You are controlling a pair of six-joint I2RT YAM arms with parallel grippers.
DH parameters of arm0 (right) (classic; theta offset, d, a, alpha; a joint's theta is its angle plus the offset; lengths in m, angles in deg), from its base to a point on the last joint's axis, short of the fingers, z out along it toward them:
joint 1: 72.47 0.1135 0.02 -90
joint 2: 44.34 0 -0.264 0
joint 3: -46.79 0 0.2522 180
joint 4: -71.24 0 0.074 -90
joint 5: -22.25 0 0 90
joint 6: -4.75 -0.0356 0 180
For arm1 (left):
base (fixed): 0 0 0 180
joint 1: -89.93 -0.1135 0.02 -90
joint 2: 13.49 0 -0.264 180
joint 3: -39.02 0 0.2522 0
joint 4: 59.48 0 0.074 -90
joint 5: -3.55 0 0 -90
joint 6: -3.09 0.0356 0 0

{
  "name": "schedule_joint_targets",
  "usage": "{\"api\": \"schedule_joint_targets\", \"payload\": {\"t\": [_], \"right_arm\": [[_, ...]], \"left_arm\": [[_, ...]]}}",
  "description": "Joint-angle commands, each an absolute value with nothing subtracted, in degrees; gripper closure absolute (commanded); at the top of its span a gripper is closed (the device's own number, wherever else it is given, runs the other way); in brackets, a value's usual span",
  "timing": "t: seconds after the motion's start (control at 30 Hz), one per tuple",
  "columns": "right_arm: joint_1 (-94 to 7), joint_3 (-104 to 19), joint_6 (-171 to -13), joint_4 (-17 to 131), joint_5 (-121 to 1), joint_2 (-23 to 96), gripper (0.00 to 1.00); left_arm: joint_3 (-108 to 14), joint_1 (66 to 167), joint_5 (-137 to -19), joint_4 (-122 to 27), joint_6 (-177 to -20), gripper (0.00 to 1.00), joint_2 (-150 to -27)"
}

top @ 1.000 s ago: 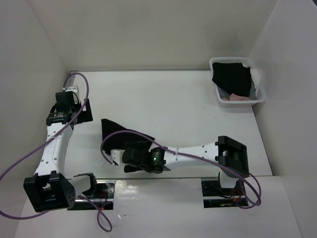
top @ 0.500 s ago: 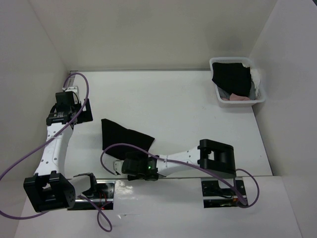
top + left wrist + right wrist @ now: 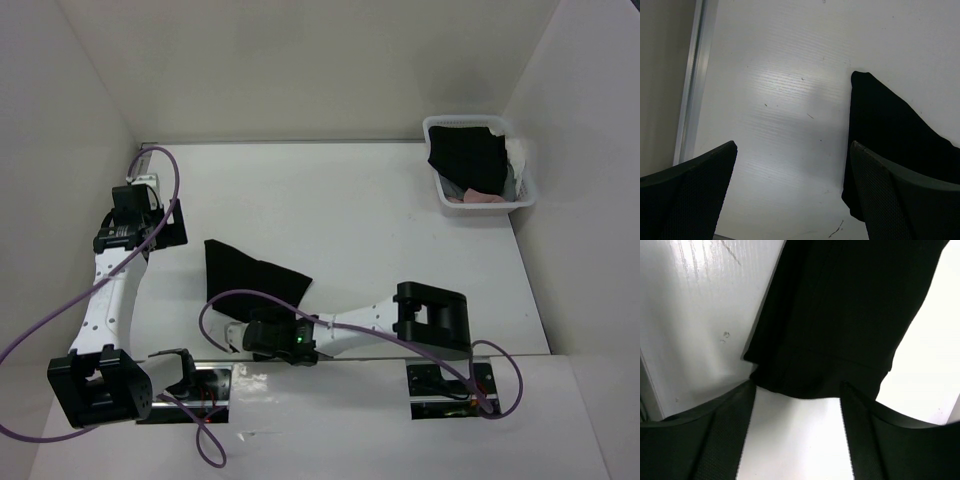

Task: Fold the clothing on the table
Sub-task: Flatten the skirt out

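The white table (image 3: 400,230) carries the black clothing (image 3: 250,275) at about 8 o'clock from its middle, lying flat in a rumpled wedge. A white basket (image 3: 485,208) of mixed cloth sits at 2 o'clock. The right end effector (image 3: 796,395) hovers at the garment's near hem, jaws apart and gripping nothing. The left end effector (image 3: 792,160), off at 10 o'clock, gapes wide and empty.

No legible text, label, brand, number or sign detected in any view. Clothing (image 3: 250,272): plain black, unmarked. Table (image 3: 350,200): blank white. Basket (image 3: 434,126), left arm (image 3: 112,290), right arm (image 3: 370,318): no readable marking made out.
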State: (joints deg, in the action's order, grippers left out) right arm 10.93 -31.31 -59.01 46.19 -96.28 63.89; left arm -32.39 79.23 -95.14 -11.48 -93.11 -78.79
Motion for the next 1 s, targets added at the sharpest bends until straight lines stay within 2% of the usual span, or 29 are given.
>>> {"api": "schedule_joint_targets", "payload": {"t": [0.0,0.07,0.17,0.2,0.3,0.33,0.37,0.57,0.83,0.97], "right_arm": [[11.4,-32.1,-59.9,48.3,-95.9,66.7,0.29],[11.4,-32.1,-59.9,48.3,-95.9,67.3,0.34],[11.4,-32.1,-59.9,48.3,-96.5,67.8,0.52],[11.4,-32.6,-59.9,48.3,-96.5,67.8,0.67],[11.4,-33.2,-59.9,47.8,-97.0,68.3,0.85],[11.4,-33.2,-59.9,47.8,-97.5,68.3,0.96],[11.4,-33.2,-59.9,47.8,-98.1,67.6,1.00],[7.2,-37.9,-59.3,43.6,-98.8,59.8,1.00],[-7.4,-49.1,-62.6,35.9,-91.6,48.4,1.00],[-13.7,-49.2,-63.7,36.5,-89.8,43.9,1.00]], "left_arm": [[-33.7,78.9,-94.9,-12.9,-92.9,0.00,-77.5],[-33.7,78.9,-94.9,-12.9,-92.9,0.00,-77.5],[-33.7,78.9,-94.9,-12.9,-92.9,0.00,-77.5],[-33.7,78.9,-94.9,-12.9,-92.9,0.00,-77.5],[-33.7,78.9,-94.9,-12.9,-92.9,0.00,-77.0],[-33.7,78.9,-94.9,-12.9,-92.9,0.00,-76.9],[-33.7,78.9,-94.9,-12.9,-92.9,0.00,-76.9],[-33.7,78.9,-94.9,-12.9,-92.9,0.00,-76.9],[-33.7,78.9,-93.7,-12.9,-92.9,0.00,-76.4],[-33.2,78.9,-92.6,-12.9,-92.4,0.00,-75.8]]}}
